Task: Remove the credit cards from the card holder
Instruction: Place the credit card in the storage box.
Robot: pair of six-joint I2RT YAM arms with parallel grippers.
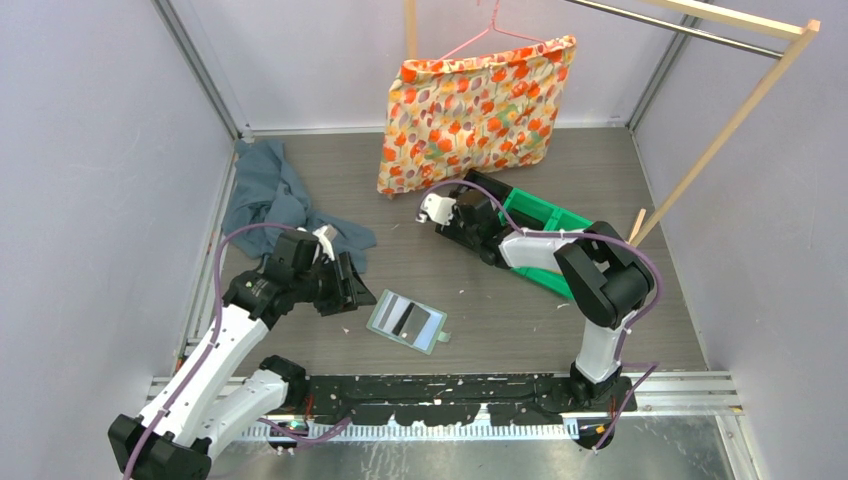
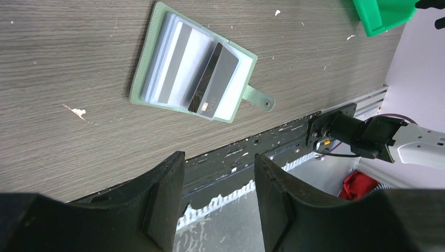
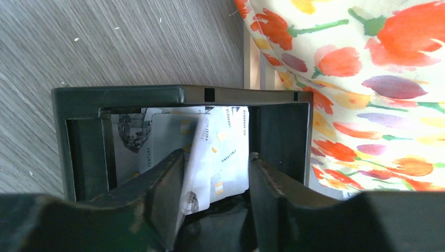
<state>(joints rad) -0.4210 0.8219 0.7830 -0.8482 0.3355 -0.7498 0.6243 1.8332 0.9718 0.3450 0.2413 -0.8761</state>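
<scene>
The card holder (image 1: 407, 321) is lying open on the table (image 1: 520, 300), a dark credit card (image 2: 214, 79) resting askew across its pockets. The left gripper (image 2: 219, 157) is hovering just beside it, fingers spread, grasping nothing. The right gripper (image 3: 216, 155) is hanging with fingers parted over a black bin (image 3: 131, 94) holding loose white cards (image 3: 231, 142).

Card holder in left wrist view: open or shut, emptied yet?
Open: the card holder lies spread flat on the table, strap out sideways. Not emptied: a dark card and paler cards sit in its pockets.
</scene>
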